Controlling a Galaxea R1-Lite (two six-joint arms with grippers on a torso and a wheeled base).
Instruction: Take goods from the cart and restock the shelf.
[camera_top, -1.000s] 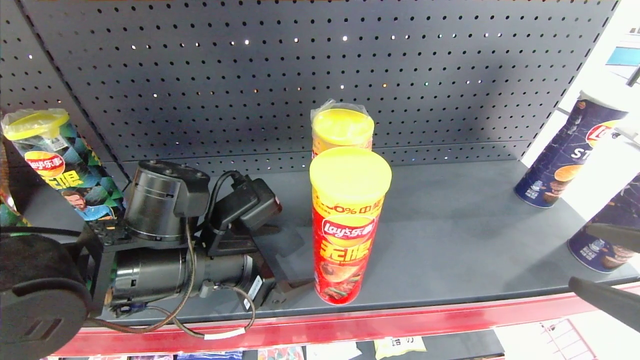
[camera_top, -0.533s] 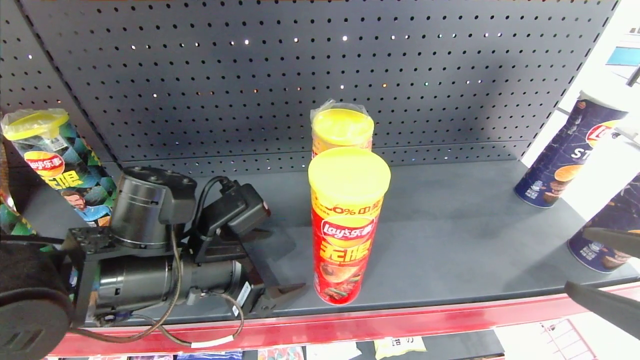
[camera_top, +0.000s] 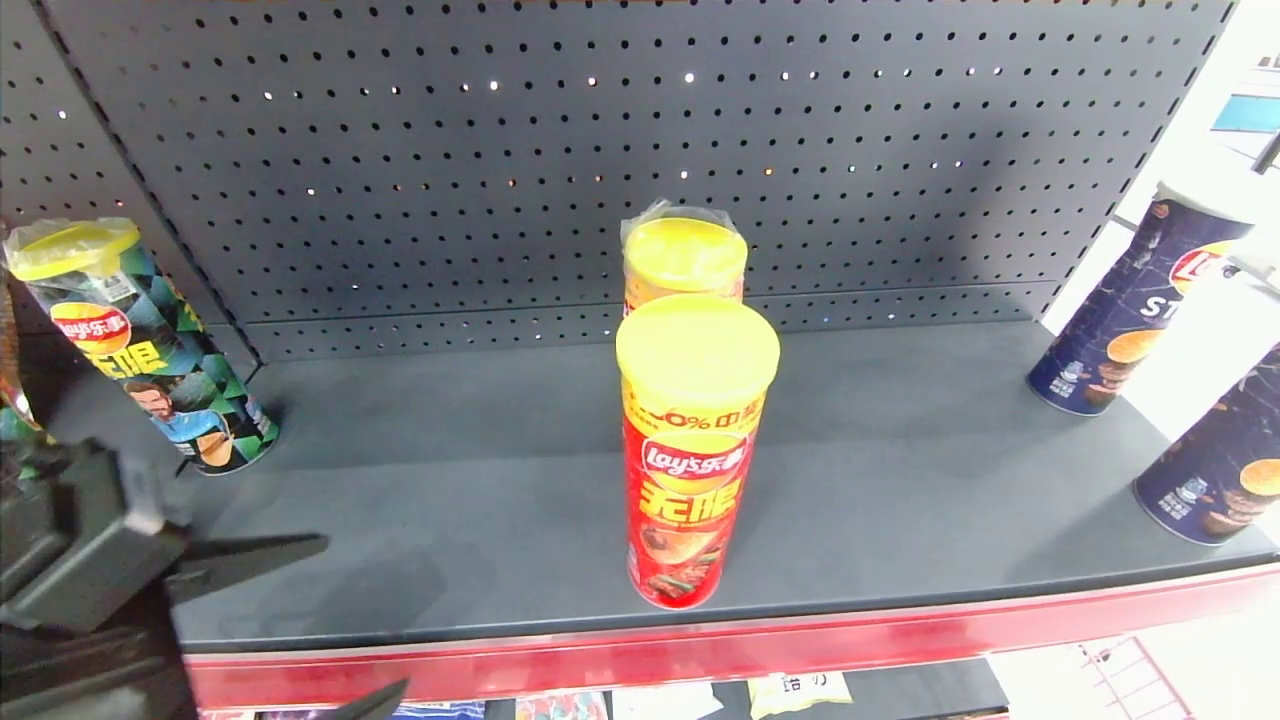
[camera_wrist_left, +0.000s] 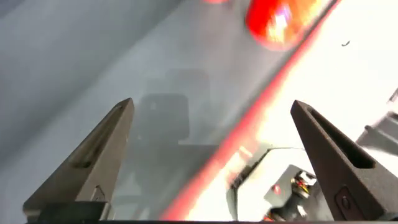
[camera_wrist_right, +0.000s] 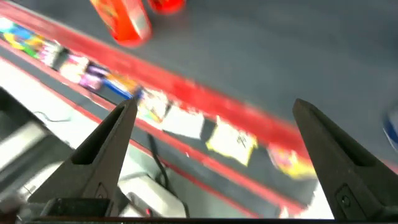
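A red chip can with a yellow lid stands upright near the front of the dark shelf, and a second yellow-lidded can stands right behind it. My left gripper is open and holds nothing, at the shelf's front edge, well left of the red can. The left wrist view shows the left gripper over the shelf edge, with the red can beyond it. The right gripper is open and holds nothing, hanging in front of the red rail, with the red cans farther off.
A green-and-black chip can stands at the shelf's left end. Two blue cans stand at the right end. A perforated back panel closes the shelf behind. Snack packets lie below the rail.
My left arm has pulled back off the shelf toward the lower left, away from the red can. The right gripper's finger has left the head view at the lower right.
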